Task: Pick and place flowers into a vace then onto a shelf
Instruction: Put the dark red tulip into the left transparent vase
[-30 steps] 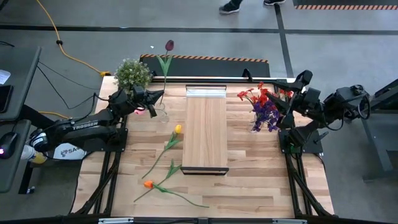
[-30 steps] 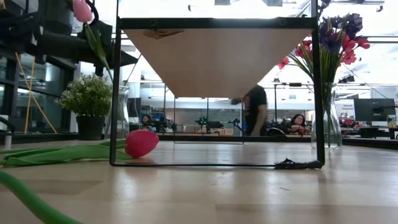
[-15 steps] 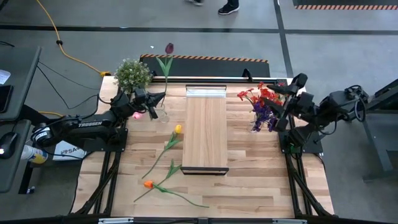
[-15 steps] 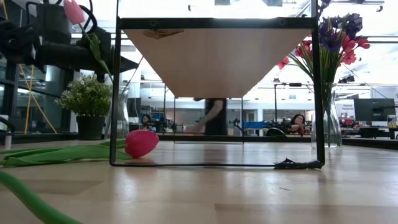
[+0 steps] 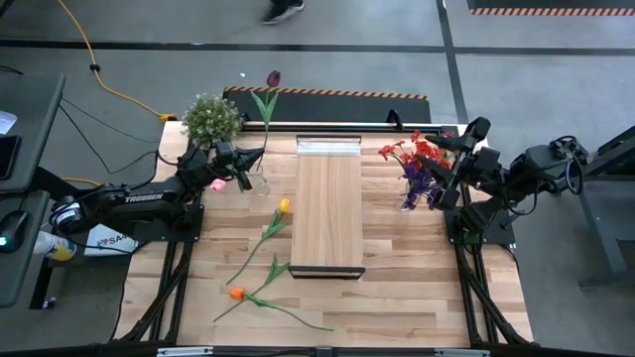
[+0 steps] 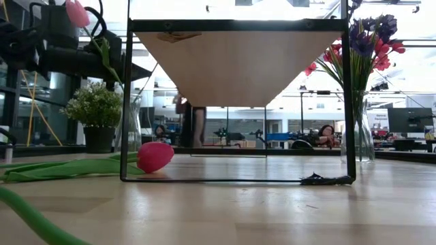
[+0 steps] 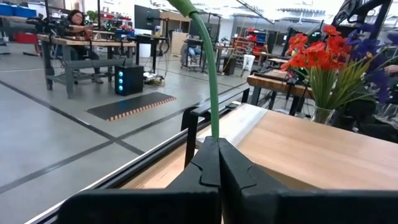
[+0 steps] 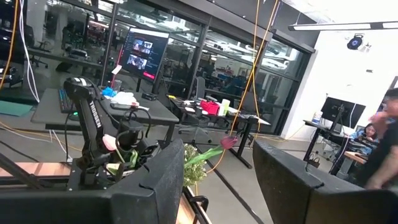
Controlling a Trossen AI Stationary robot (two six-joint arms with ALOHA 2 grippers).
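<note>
Still loose: two flowers [image 5: 272, 226] [image 5: 260, 297] beside one shelf [image 5: 328, 213].

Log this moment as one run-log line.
left pincer: shut on dark purple flower stem, by vase | right pincer: open, near bouquet | shelf: bare

The plank table [image 5: 397, 288] carries the shelf [image 5: 328, 210] along its middle, a potted plant [image 5: 210, 119] at the far left corner, a vase of red and purple flowers [image 5: 422, 169] near the right edge, and yellow [image 5: 283, 206] and orange [image 5: 236, 294] stems lying left of the shelf
</note>
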